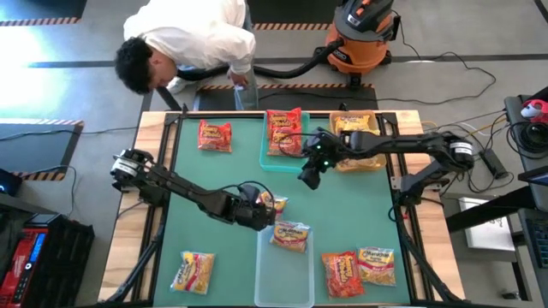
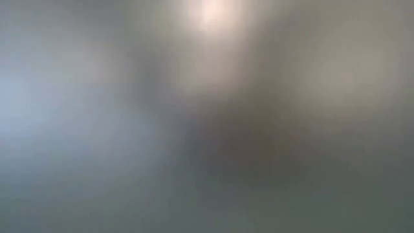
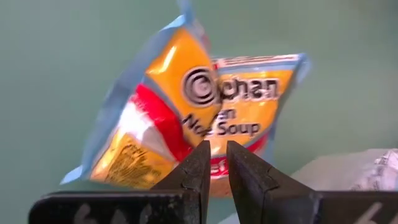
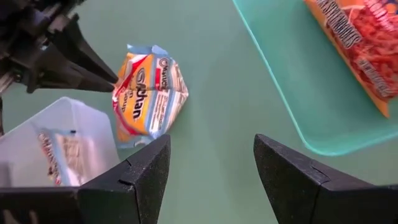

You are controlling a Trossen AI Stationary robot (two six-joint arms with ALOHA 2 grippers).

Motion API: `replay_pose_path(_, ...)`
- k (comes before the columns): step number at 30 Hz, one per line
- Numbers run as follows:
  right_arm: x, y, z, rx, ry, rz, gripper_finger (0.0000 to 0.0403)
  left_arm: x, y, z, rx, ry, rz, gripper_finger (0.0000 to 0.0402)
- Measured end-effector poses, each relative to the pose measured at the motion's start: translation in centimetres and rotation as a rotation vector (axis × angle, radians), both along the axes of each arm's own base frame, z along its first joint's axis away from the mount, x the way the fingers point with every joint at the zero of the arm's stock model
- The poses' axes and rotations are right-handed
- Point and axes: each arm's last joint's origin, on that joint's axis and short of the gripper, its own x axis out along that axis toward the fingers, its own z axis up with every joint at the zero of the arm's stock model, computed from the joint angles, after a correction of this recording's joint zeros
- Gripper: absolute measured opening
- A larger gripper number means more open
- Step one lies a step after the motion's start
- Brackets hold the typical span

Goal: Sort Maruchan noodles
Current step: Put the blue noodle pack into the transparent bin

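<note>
Green mat (image 1: 214, 171) with ramen packs scattered around; left gripper (image 1: 264, 208) is pinched onto a yellow-orange noodle packet (image 3: 186, 118) mid-table beside the clear bin (image 1: 284, 274); right gripper (image 1: 308, 175) hangs spread wide, empty, near the teal bin (image 1: 267, 158).

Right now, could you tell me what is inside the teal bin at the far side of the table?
The teal bin holds red noodle packets, at least two, overlapping. The right arm crosses its edge, so anything beneath them is hidden.

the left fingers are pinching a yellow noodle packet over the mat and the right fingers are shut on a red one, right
Not quite: the right gripper is open and holds nothing, as the right wrist view shows, hovering near the teal bin. The left gripper does pinch the yellow packet above the mat.
</note>
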Motion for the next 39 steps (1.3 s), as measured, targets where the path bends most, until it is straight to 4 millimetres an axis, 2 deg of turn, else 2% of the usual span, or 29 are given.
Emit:
replay_pose_path(7, 1.9, -0.2, -1.9, 0.031, -0.015, -0.021, 0.0219, -0.8, 0.0, -1.4, -0.057, 0.121, 0.056, 0.0037)
replay_pose_path(14, 3.1, 0.2, -4.0, 0.06, 0.027, -0.012, 0.0219, -0.3, 0.1, -3.6, -0.037, 0.177, 0.08, 0.0037)
replay_pose_path(22, 4.2, 0.5, -5.3, 0.107, 0.01, 0.017, 0.0219, 0.3, 0.2, -5.0, 0.049, 0.142, 0.128, 0.0037)
replay_pose_path(31, 5.2, 0.7, -5.8, 0.24, -0.043, 0.034, 0.0219, 1.0, 0.5, -6.1, 0.106, 0.094, 0.165, 0.0037)
replay_pose_path(39, 5.8, 0.8, -7.3, 0.277, -0.032, 0.066, 0.0219, 1.3, 0.7, -6.1, 0.112, 0.067, 0.178, 0.0037)
